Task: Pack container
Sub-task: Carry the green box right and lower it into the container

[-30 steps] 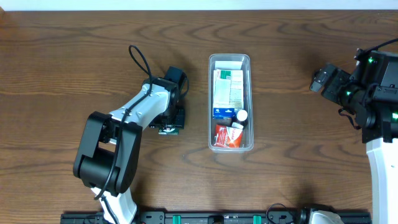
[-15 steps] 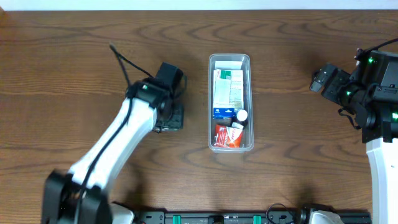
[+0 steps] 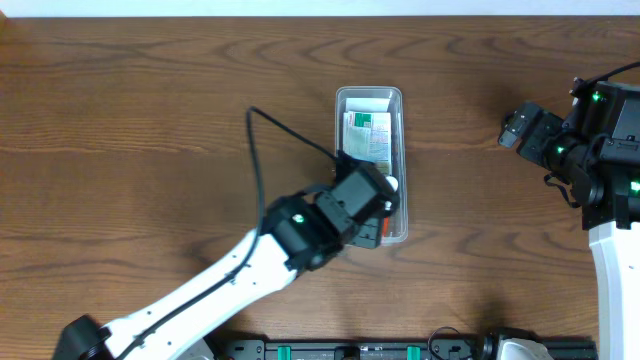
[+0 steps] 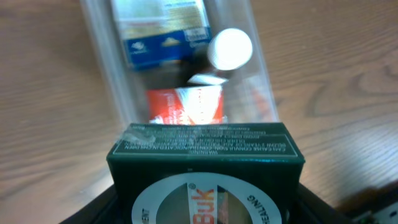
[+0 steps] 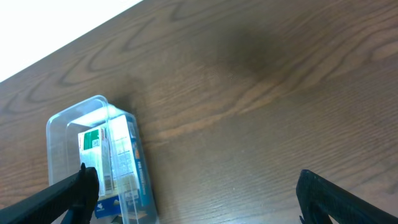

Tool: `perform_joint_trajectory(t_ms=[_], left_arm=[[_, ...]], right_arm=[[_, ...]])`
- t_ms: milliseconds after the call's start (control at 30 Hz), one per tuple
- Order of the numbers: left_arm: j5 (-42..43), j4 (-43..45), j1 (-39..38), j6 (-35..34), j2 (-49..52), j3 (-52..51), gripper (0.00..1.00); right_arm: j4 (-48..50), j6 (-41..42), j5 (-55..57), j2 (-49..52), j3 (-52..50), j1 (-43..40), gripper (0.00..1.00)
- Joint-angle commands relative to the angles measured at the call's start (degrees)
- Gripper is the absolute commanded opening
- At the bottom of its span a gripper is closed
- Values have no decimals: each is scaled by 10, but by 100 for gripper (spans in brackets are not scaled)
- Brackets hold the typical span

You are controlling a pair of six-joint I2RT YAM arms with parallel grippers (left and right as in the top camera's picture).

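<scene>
Container [image 3: 368, 93] mid-table [image 3: 150, 100], long axis running away from robot. Part full: green-white box [image 3: 367, 138] at far end, white-capped bottle [image 4: 230, 48] and red box [image 4: 185, 104] nearer.

Step in hand, prob.: bringing next item in. Left end effector [image 3: 368, 212] clamped on dark green box [image 4: 205, 158], hovering over container's near end (right above red box).

Next: lower, find free gap, release w/o tipping bottle.

Right end effector [image 5: 199, 199] wide apart, empty, well off to container's right.
</scene>
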Motion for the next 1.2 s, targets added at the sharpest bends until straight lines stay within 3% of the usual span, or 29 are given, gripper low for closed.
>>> perform_joint_trajectory(t_ms=[0, 233, 467, 533, 767, 967, 1167], left_arm=[[-33, 19, -8, -45, 47, 8, 54], [-35, 53, -7, -52, 140, 8, 55], [-34, 36, -7, -52, 141, 24, 72], [-33, 8, -7, -52, 133, 47, 86], [-33, -74, 16, -11, 85, 145, 98], [-66, -104, 89, 35, 12, 164, 99], [-160, -151, 243, 100, -63, 164, 98]], right_arm=[[0, 5, 0, 0, 2, -2, 99], [0, 5, 0, 0, 2, -2, 99], [0, 5, 0, 0, 2, -2, 99], [0, 5, 0, 0, 2, -2, 99], [0, 5, 0, 0, 2, -2, 99], [0, 5, 0, 0, 2, -2, 99], [0, 5, 0, 0, 2, -2, 99]])
